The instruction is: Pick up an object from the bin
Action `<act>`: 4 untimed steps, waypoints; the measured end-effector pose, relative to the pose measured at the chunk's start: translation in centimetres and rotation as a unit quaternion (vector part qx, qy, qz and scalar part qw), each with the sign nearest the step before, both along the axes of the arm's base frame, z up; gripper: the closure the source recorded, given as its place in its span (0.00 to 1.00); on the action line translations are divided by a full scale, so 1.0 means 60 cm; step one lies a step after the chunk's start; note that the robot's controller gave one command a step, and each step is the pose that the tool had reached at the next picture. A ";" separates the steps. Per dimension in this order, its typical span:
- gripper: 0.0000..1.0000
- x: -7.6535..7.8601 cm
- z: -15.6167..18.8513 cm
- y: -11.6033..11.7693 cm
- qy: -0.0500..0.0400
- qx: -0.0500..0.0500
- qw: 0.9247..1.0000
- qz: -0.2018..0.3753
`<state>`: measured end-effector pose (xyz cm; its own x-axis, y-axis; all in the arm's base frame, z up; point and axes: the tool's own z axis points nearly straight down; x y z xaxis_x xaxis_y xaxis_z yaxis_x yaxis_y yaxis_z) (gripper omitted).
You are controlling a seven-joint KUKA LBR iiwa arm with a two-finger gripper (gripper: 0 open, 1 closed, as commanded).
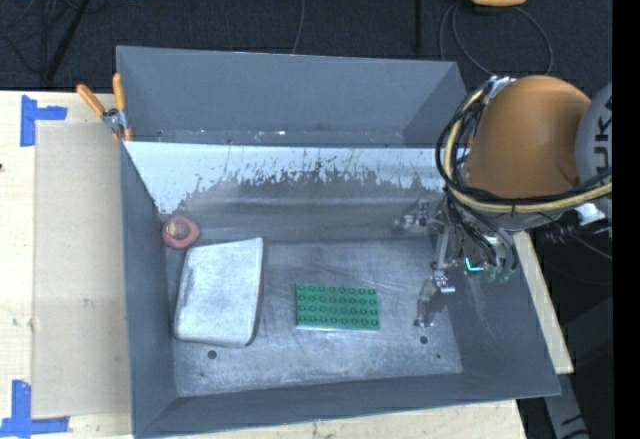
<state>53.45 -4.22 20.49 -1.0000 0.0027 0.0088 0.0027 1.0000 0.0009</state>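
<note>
My gripper (430, 302) hangs at the right side of the bin, close above the floor, under the orange cover. A green studded building plate (337, 307) lies flat on the floor just left of it, a short gap away. Nothing shows between the fingers. Further left lies a white-grey rectangular block (220, 290), like a sponge. A small pink ring (181, 231) rests at the far left by the bin's wall.
The bin's sloped walls rise close on the right of the gripper. Bare floor stretches along the back, between the plate and the far wall.
</note>
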 end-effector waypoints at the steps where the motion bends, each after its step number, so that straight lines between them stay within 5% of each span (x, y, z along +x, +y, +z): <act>1: 0.00 -0.010 -0.226 0.120 -0.006 0.000 0.999 -0.039; 2: 0.00 -0.057 -0.175 0.106 -0.003 -0.001 0.997 -0.077; 3: 0.00 -0.038 -0.176 0.112 -0.004 -0.002 0.974 -0.224; 4: 0.00 -0.040 -0.223 0.126 -0.006 -0.001 0.956 -0.293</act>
